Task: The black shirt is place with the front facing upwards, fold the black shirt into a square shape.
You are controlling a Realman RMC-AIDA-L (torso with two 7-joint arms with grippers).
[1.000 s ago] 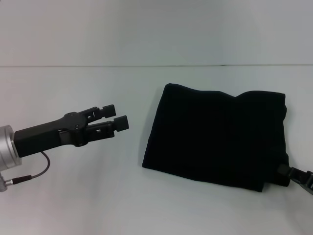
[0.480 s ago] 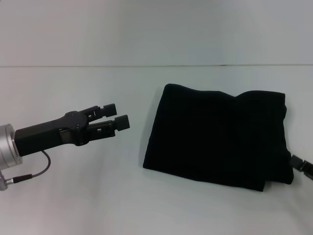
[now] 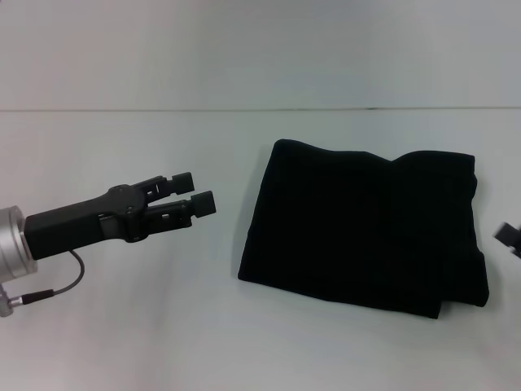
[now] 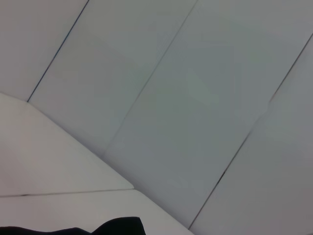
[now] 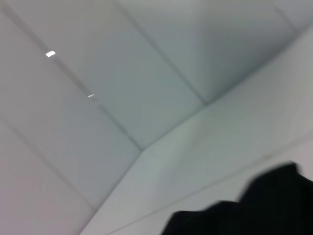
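Observation:
The black shirt (image 3: 366, 228) lies folded into a rough square on the white table, right of centre in the head view. No lettering shows. Its edge also shows in the left wrist view (image 4: 98, 227) and in the right wrist view (image 5: 254, 210). My left gripper (image 3: 194, 194) hovers left of the shirt, apart from it, fingers wide open and empty. My right gripper (image 3: 509, 238) shows only as a black tip at the right edge, just clear of the shirt's right side.
The white table (image 3: 163, 326) runs back to a pale wall, with a seam line (image 3: 244, 109) behind the shirt. A thin cable (image 3: 57, 289) hangs under my left wrist.
My right gripper has let go of the shirt's lower right corner and drawn back up and right, nearly out of view. The corner has settled. The left arm has not moved.

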